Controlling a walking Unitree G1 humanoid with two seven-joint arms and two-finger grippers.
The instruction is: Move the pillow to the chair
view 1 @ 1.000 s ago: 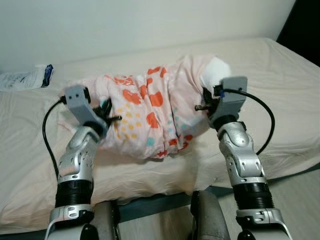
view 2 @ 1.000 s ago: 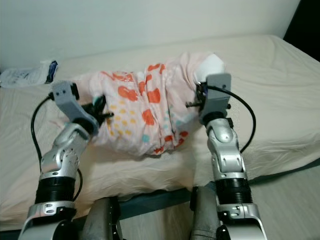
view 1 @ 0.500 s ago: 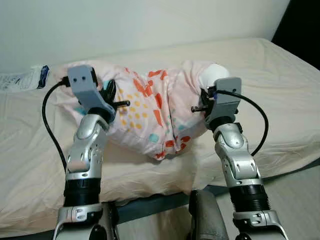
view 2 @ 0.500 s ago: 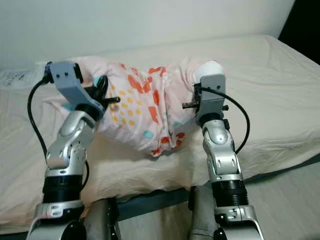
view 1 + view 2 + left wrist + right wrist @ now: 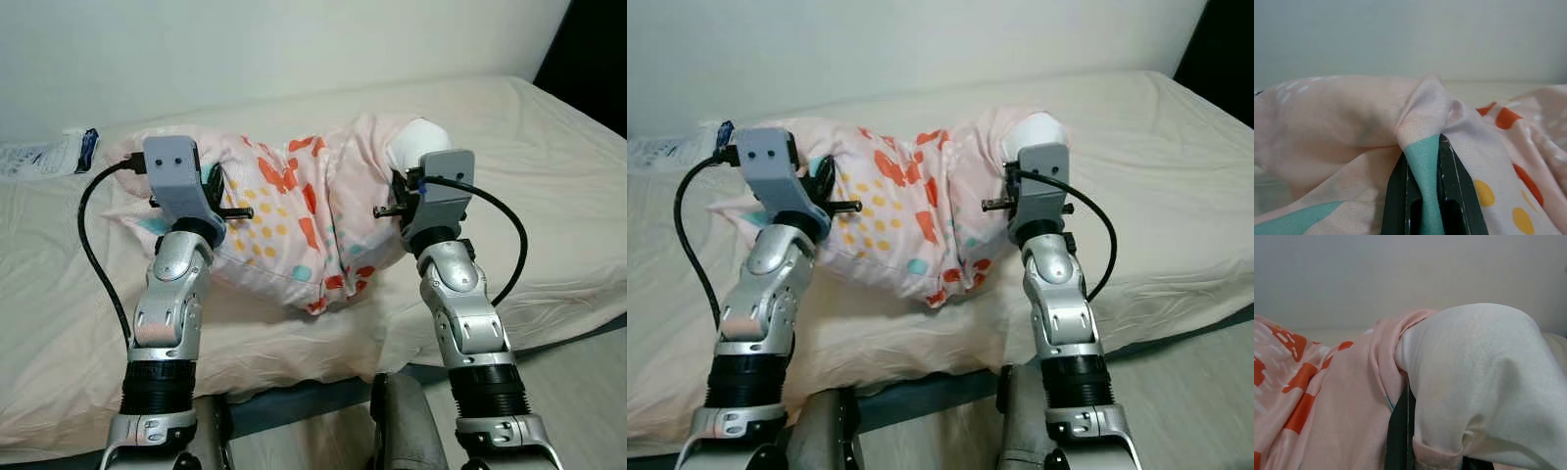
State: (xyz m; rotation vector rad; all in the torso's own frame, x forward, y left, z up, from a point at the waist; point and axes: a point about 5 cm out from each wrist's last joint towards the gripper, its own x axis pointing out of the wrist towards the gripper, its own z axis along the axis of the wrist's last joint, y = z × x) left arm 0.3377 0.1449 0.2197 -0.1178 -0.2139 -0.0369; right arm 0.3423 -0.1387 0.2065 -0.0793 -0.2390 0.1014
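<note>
A pink pillow (image 5: 299, 220) with orange, yellow and teal prints hangs between my two arms above the bed (image 5: 549, 166). Its white inner cushion (image 5: 416, 142) pokes out at the right end. My left gripper (image 5: 208, 191) is shut on the pillow's left end; in the left wrist view its fingers (image 5: 1449, 186) pinch a teal and pink fold of the pillowcase (image 5: 1422, 147). My right gripper (image 5: 400, 186) is shut on the right end, where the right wrist view has its fingers (image 5: 1399, 431) clamping the pink cover's edge beside the white cushion (image 5: 1474, 382).
The bed has a cream sheet and takes up most of the view, with a white wall (image 5: 294, 39) behind it. A white and blue packet (image 5: 49, 155) lies at the bed's far left. A strip of wooden floor (image 5: 588, 392) runs along the bed's near edge at the right.
The left gripper has lifted the pillow's left end up off the bed and then eased slightly down. The right gripper has held its grip.
</note>
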